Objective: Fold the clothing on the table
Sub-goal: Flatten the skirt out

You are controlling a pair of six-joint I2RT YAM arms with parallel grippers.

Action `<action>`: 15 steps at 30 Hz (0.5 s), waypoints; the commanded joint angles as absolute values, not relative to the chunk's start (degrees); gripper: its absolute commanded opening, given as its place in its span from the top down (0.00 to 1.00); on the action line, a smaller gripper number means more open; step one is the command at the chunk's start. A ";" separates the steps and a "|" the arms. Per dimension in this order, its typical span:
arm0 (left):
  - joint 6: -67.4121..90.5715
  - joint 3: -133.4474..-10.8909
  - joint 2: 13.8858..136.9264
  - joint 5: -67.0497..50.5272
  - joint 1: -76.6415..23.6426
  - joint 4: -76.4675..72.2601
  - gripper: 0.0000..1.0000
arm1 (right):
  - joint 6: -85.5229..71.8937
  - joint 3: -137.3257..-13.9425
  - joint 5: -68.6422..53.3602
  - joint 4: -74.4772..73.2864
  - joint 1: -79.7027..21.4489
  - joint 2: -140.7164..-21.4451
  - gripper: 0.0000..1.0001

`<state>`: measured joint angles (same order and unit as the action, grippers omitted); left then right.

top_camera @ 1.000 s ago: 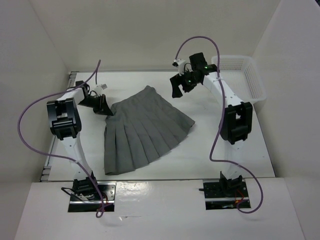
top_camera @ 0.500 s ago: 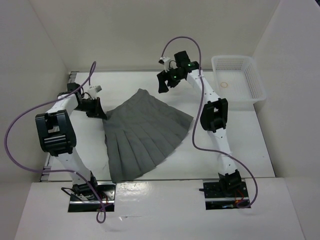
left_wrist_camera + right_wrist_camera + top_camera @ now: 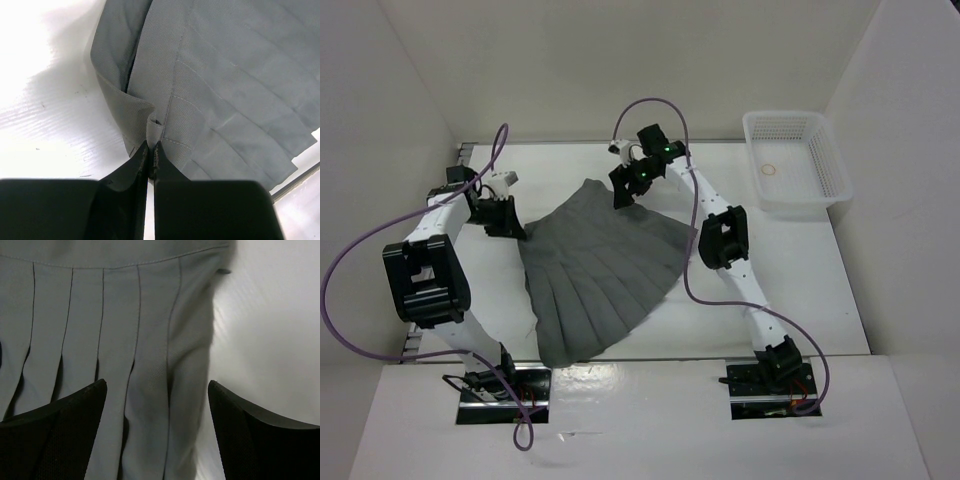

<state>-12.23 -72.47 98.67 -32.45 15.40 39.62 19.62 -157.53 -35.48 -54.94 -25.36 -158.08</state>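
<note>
The clothing [image 3: 600, 265], a grey pleated skirt, lies spread on the white table [image 3: 790, 290], its waistband toward the back left and its hem toward the front. My left gripper [image 3: 512, 226] is shut on the waistband's left corner. In the left wrist view the closed tips [image 3: 150, 146] pinch a small fold of the skirt [image 3: 225, 75]. My right gripper [image 3: 624, 192] hovers open over the waistband's far end. In the right wrist view its jaws [image 3: 156, 386] stand wide apart, straddling the skirt's [image 3: 125, 315] side edge, with bare table [image 3: 270, 340] to the right.
A white mesh basket [image 3: 798, 165] stands at the back right corner with a small ring inside. White walls enclose the table on three sides. A metal rail [image 3: 463, 158] runs along the left edge. Purple cables loop over both arms.
The right arm has swung left, from beside the basket to above the skirt's far waistband corner. The left gripper has drawn its corner a little leftward, shifting the skirt with it.
</note>
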 commanded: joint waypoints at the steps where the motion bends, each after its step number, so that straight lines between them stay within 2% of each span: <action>1: -14.15 -71.54 96.06 -31.47 15.82 40.08 0.94 | 20.65 -160.75 -37.18 -56.69 -26.63 -159.87 0.16; 2: -14.15 -71.54 96.06 -31.46 15.82 40.08 0.94 | 20.65 -160.75 -37.18 -57.30 -26.63 -159.87 0.18; 3: -14.15 -71.54 96.06 -31.46 15.82 40.08 0.94 | 20.65 -160.75 -37.18 -57.30 -26.63 -160.40 0.27; 5: -14.15 -71.02 96.06 -31.46 15.82 40.08 0.94 | 21.18 -160.75 -37.18 -57.83 -26.63 -161.01 0.35; 9: -14.15 -71.02 96.06 -31.46 15.82 40.08 0.94 | 21.18 -160.75 -34.72 -57.83 -27.16 -161.54 0.41; 10: -14.15 -71.02 96.06 -31.46 15.82 40.08 0.94 | 21.18 -160.75 -33.67 -57.83 -27.16 -161.54 0.57; 12: -14.15 -71.02 96.06 -31.46 15.82 40.08 0.94 | 21.18 -160.75 -32.26 -58.88 -27.16 -161.54 0.80; 13: -14.15 -71.02 96.06 -31.46 15.82 40.08 0.94 | 20.49 -160.75 -31.21 -58.89 -27.16 -161.54 1.00; 15: -14.15 -71.02 97.20 -31.46 15.82 39.56 0.94 | 20.48 -161.37 -28.57 -61.42 -27.16 -161.54 1.00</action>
<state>-12.29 -71.22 98.48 -31.11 15.46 39.57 20.53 -158.36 -32.42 -57.65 -27.09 -160.90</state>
